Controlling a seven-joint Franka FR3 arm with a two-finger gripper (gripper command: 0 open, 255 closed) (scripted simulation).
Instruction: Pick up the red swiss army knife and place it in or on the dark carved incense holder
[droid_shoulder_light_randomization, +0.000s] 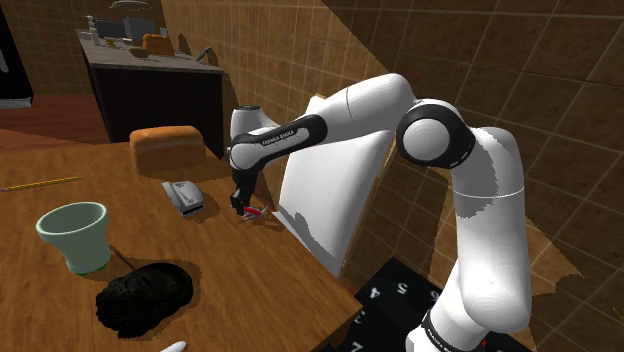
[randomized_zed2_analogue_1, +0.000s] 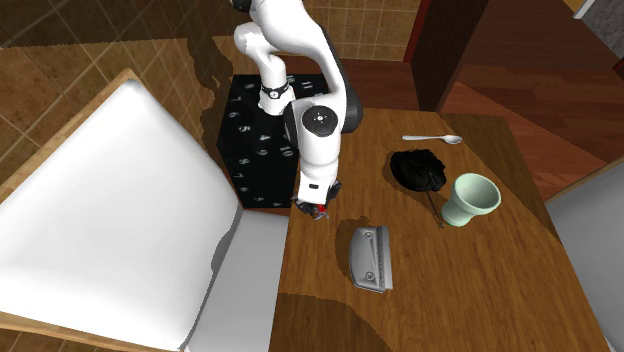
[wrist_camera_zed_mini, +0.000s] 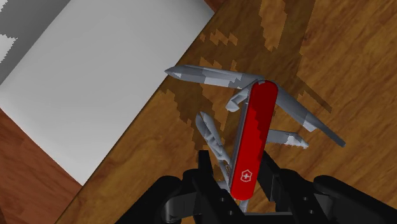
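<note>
Knifework on a brown wooden table (droid_shoulder_light_randomization: 250, 270), read across the shoulder view, with every place taken from the red Swiss army knife (wrist_camera_zed_mini: 253, 137). Far to the knife's left stands a pale green flared cup (droid_shoulder_light_randomization: 75, 232). The dark, lumpy carved incense holder (droid_shoulder_light_randomization: 143, 297) lies left of the knife too, well apart from it and nearer the camera. A flat grey wedge-shaped device (droid_shoulder_light_randomization: 184, 195) sits just left of the knife.

The knife itself lies on the wood with its grey metal tools fanned out, close to the table's edge. The all-black gripper (wrist_camera_zed_mini: 239, 167) is down over it, straddling one end of the red handle; whether it grips or is merely poised cannot be told. Just right of the knife rises a white chair back (droid_shoulder_light_randomization: 330, 200).

The risk appears to lie in the hold. Taken at one end, the knife may swing or slip on lifting, and a splayed tool caught in the grip could twist it loose. A nudge could push it off the table's edge, and the carry to the holder passes close to the grey device.
</note>
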